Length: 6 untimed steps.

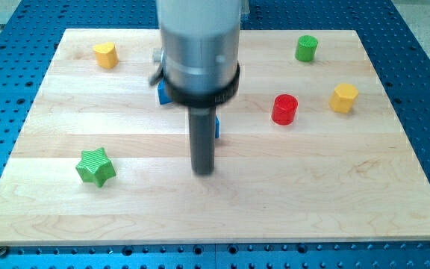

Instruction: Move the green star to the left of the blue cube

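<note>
The green star (95,166) lies on the wooden board (334,194) at the view's lower left. The blue cube (163,92) sits near the board's middle top, mostly hidden behind my arm; slivers of two separate blue things show, one at the arm's left and one at the rod's right (216,127). My tip (203,172) rests on the board below the blue cube, well to the right of the green star and apart from it.
A yellow block (106,54) sits at the upper left. A green cylinder (306,48) is at the upper right, a red cylinder (284,109) right of centre, and a yellow hexagonal block (343,98) further right. Blue perforated table surrounds the board.
</note>
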Each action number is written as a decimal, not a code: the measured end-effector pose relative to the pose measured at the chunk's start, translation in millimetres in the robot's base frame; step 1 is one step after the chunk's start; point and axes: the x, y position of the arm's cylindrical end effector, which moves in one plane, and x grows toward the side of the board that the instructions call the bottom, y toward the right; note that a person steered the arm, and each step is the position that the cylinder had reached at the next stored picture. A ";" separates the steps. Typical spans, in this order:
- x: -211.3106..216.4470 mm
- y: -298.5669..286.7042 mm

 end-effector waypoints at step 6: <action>-32.8 -178.3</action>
